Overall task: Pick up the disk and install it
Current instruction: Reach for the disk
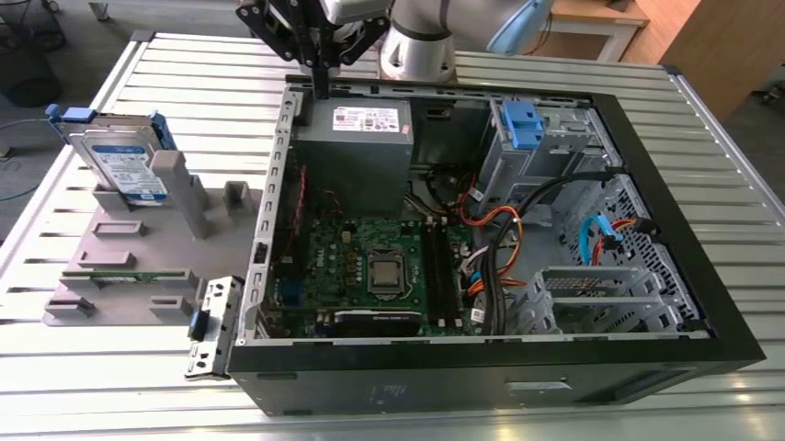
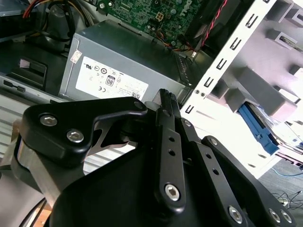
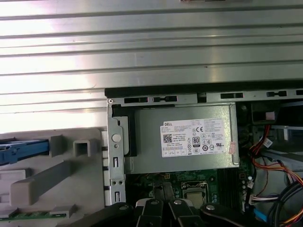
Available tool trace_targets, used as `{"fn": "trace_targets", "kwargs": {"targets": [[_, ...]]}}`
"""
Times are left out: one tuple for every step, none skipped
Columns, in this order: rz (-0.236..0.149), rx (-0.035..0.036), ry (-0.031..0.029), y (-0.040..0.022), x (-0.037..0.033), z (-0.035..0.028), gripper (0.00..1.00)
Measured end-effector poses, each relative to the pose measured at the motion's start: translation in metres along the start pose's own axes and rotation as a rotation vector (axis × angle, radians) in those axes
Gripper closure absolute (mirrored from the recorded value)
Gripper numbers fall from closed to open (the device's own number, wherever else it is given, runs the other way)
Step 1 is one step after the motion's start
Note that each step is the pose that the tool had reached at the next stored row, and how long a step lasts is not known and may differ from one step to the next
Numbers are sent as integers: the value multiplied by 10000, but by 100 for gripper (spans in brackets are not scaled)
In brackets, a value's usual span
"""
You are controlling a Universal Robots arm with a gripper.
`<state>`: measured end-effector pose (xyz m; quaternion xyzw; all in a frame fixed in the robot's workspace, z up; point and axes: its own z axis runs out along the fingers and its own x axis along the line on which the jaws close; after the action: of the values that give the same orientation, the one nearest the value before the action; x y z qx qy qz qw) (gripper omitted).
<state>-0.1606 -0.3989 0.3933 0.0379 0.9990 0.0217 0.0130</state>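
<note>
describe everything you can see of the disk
The disk is a flat silver metal drive with a white-and-blue label, framed by a blue plastic carrier. It stands on edge, leaning, slotted in a grey holder on the slatted table, at the exterior view's left of the open computer case. Nothing grips it; the gripper hangs apart, over the case's rim.

disk [image 1: 119,165] upright in fixture [image 1: 135,253] | fixture at exterior view's left of case [image 1: 491,366] | power-supply box [image 1: 356,138] in case
</note>
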Motion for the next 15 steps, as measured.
{"fn": "trace_targets", "kwargs": {"targets": [[0, 0, 0, 0, 3, 0, 89], [0, 0, 0, -1, 7, 0, 89], [0, -1, -1, -1, 10, 0, 89], [-1, 0, 0, -1, 12, 0, 89], [-1, 0, 0, -1, 17, 0, 89], [-1, 0, 0, -1, 18, 0, 89], [-1, -1, 0, -1, 19, 0, 89], [0, 0, 0, -2, 20, 0, 89], [0, -1, 0, -2, 23, 0, 89], [0, -1, -1, -2, 25, 0, 89], [0, 0, 0, -2, 28, -1, 89], [0, 0, 0, -2, 30, -1, 89], [-1, 0, 0, -2, 33, -1, 89], [-1, -1, -1, -3, 35, -1, 89], [-1, -1, -1, -3, 36, 0, 89]]}}
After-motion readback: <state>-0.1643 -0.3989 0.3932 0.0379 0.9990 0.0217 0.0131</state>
